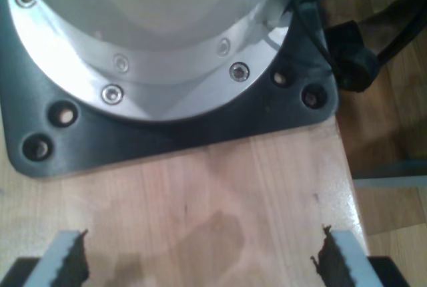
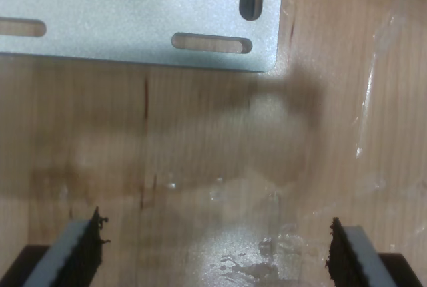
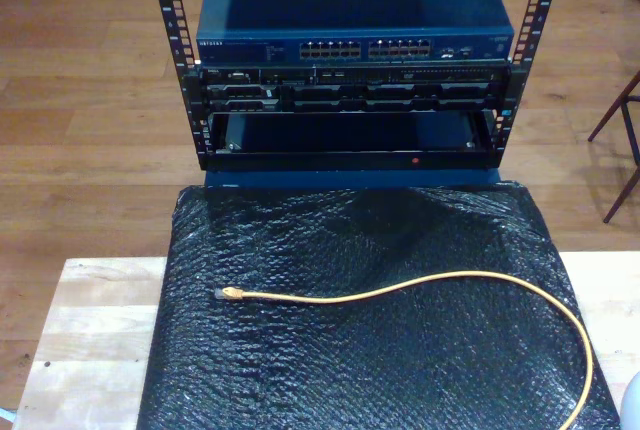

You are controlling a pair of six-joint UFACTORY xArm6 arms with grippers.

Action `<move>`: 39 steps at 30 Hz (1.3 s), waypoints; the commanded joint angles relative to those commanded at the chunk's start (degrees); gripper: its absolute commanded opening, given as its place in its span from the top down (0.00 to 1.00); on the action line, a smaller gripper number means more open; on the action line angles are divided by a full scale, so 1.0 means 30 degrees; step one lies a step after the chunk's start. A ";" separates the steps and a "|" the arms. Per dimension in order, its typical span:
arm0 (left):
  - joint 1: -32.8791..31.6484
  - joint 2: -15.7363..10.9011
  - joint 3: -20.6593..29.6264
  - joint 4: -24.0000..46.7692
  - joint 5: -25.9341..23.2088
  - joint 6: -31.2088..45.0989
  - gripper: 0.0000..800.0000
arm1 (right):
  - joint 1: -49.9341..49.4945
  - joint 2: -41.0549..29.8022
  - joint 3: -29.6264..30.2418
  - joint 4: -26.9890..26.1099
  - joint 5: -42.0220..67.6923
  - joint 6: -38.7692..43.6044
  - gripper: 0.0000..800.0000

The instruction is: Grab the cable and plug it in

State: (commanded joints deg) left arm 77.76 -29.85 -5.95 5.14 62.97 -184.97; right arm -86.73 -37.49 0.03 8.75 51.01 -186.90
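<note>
On the black mat [image 3: 400,370], one cable [image 3: 229,293]; both grippers' jaws wide apart, empty.

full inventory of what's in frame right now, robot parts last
cable: 1, yellow-orange, lying loose in a curve on the black sheet, clear plug toward the exterior view's left
black sheet: 1, bubbly, covering the wooden table
rack: 1, black, behind the table, blue network switch on top
chair legs: dark, exterior view's right edge
arm base: silver on black plate
metal plate: 1, grey, slotted
my first tool: open, over bare wood
my second tool: open, over bare wood
</note>
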 joint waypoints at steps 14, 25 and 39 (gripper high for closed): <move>0.0000 0.0000 -0.0029 0.0000 0.0029 0.0000 0.00 | 0.0000 0.0000 0.0000 0.0000 0.0000 0.0000 0.00; 0.0000 0.0029 -0.0147 0.0029 0.0176 -0.0059 0.00 | 0.0000 0.0000 -0.0264 0.0000 0.0088 0.0088 0.00; 0.0000 -0.0147 -0.1641 0.0147 0.2579 -0.0088 0.00 | 0.0000 -0.0469 -0.2725 -0.0029 0.4044 0.0703 0.01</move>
State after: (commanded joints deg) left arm 77.76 -30.29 -10.87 5.58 70.70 -185.23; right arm -86.73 -38.90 -8.14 8.66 63.14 -184.79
